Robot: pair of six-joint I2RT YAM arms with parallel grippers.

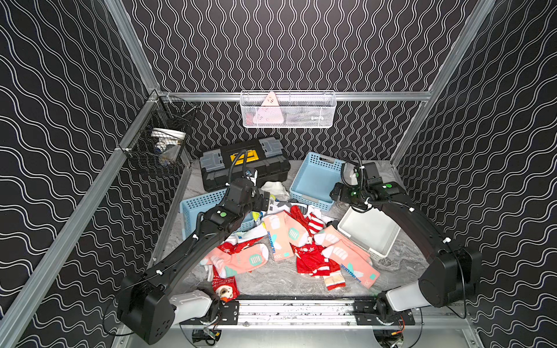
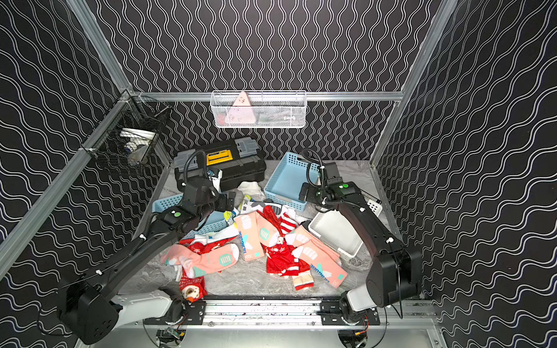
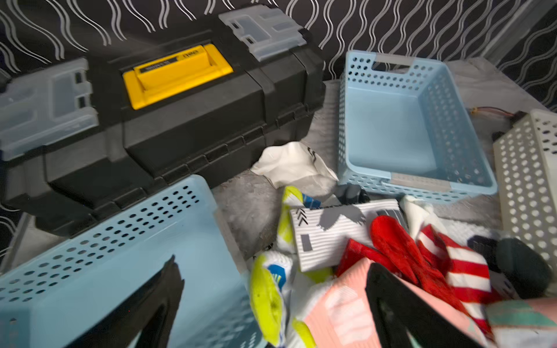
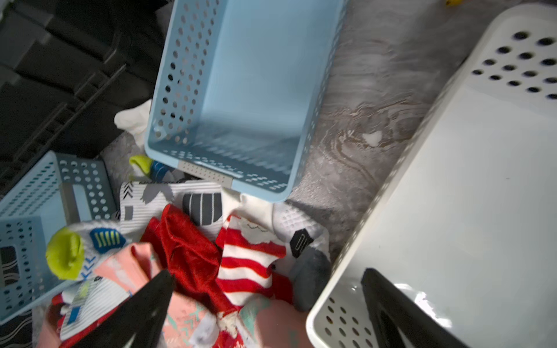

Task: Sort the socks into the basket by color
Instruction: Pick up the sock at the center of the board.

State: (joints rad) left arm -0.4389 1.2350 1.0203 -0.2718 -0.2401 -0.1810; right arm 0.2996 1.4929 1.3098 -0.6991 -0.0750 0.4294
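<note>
Hovering over socks [image 1: 283, 238] with left claw [image 3: 272, 265] and right claw [image 4: 268, 273] wide, empty. Seemingly choosing one to grab. Next requires lowering and pinching.

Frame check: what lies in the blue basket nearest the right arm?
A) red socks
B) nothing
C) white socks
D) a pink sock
B: the blue basket shows only its bare floor in the right wrist view, while the socks lie heaped on the table outside it.
</note>
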